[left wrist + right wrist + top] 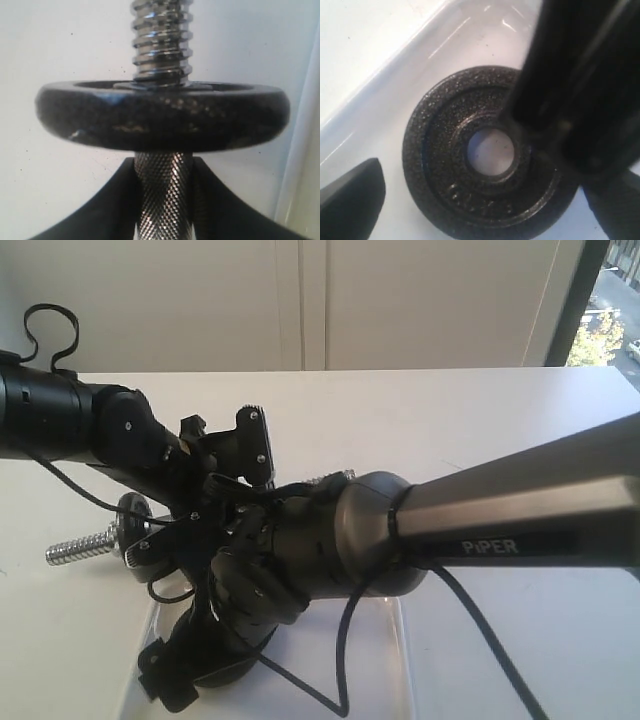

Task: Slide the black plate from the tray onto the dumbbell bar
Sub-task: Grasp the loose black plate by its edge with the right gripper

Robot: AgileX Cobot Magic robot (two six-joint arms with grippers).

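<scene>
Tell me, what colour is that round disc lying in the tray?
Black, with a rough speckled sheen; the disc shows best in the right wrist view.

black plate (445, 165) speckled; dumbbell bar (162, 200) chrome (knurled grip); tray (385, 125) white

**Bright Daylight, Soft Close-Ups**

Daylight from the window (612, 310) at the exterior view's upper right washes the white counter (450, 410) almost to overexposure; the near arm (520, 510) looks soft. Glare streaks the threaded dumbbell bar (161, 35) in the left wrist view. In the right wrist view highlights gleam on the tray (485, 30), the black plate (455, 200) is fairly sharp, and a finger (580, 90) blurs darkly.
</scene>
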